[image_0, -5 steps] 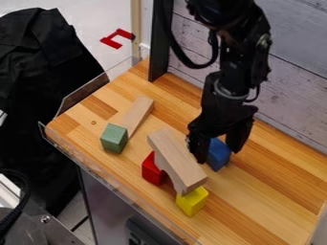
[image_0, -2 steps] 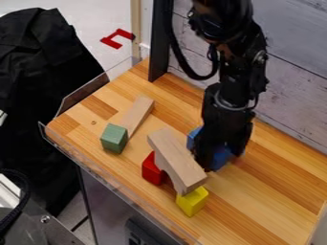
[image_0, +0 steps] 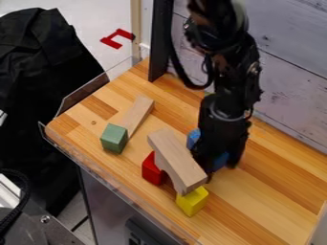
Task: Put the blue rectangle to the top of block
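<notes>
Blue rectangular block point(image_0: 222, 161) sits two o'clock of the pale wooden arch block point(image_0: 177, 161), partly hidden by your black gripper point(image_0: 220, 171); whether it grips, cannot tell. Step judged: grasping. Next, you confirm hold, lift clear, then carry toward eight o'clock.

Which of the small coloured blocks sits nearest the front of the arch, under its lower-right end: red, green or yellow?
The yellow block. It is under the wooden arch's lower-right end; the red block is under the other side.
</notes>
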Available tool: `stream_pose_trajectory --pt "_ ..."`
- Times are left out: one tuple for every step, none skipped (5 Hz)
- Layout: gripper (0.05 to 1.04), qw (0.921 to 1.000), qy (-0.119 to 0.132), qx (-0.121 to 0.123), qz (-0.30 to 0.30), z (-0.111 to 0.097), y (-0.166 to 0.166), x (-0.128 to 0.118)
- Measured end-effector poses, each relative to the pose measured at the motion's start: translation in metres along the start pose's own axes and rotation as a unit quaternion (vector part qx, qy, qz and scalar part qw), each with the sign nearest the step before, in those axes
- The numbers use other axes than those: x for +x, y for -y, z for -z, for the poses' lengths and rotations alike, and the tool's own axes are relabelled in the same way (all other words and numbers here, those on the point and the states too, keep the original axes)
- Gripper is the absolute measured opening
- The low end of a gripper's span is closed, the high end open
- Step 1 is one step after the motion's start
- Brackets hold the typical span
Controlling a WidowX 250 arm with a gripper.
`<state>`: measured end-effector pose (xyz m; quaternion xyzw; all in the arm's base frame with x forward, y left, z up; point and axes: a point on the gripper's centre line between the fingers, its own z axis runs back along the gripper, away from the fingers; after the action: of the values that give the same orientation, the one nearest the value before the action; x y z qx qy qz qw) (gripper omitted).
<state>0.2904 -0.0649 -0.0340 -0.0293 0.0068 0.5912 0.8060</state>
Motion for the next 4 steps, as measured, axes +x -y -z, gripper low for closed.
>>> stream_pose_trajectory --pt "0.6 1.0 0.005 -0.007 0.002 0.0 -0.002 0.001" --pt "0.599 0.9999 0.012 -0.003 0.011 -0.001 -0.003 -0.001" --pt "0.599 0.9986 0.034 -0.018 0.036 -0.026 0.017 0.005" --pt "0.599 0.9964 0.054 -0.031 0.058 -0.06 0.047 0.012"
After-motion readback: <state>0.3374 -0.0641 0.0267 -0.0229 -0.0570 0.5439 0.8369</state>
